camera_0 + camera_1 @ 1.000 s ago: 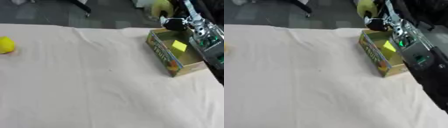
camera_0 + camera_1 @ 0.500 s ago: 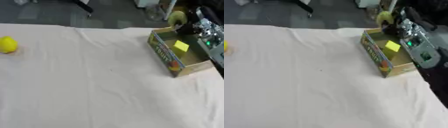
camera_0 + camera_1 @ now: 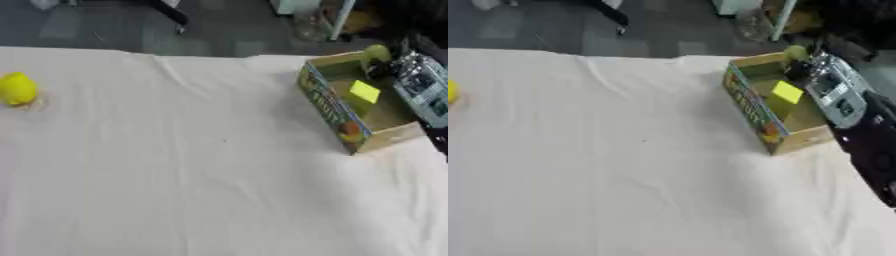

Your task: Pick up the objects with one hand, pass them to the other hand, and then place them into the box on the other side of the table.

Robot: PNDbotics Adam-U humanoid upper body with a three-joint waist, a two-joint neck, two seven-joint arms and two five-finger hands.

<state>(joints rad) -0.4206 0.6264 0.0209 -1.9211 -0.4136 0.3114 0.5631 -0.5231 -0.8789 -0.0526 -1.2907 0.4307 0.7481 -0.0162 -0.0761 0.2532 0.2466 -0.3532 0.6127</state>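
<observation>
A wrinkled cream cloth covered the table (image 3: 219, 190). At its right stood an open cardboard box (image 3: 756, 112) containing a thick yellow block (image 3: 787, 92). The right hand (image 3: 805, 67) hung over its far corner, fingers curled round a small green round object (image 3: 796, 51). A smooth yellow ball (image 3: 17, 88) lay far left.

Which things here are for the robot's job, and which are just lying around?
For the job:
- cardboard box
- yellow piece inside the box
- green round thing at the right hand, over the box's far corner
- yellow fruit on the table's left

Just there:
- white tablecloth
- things on the floor beyond the table
</observation>
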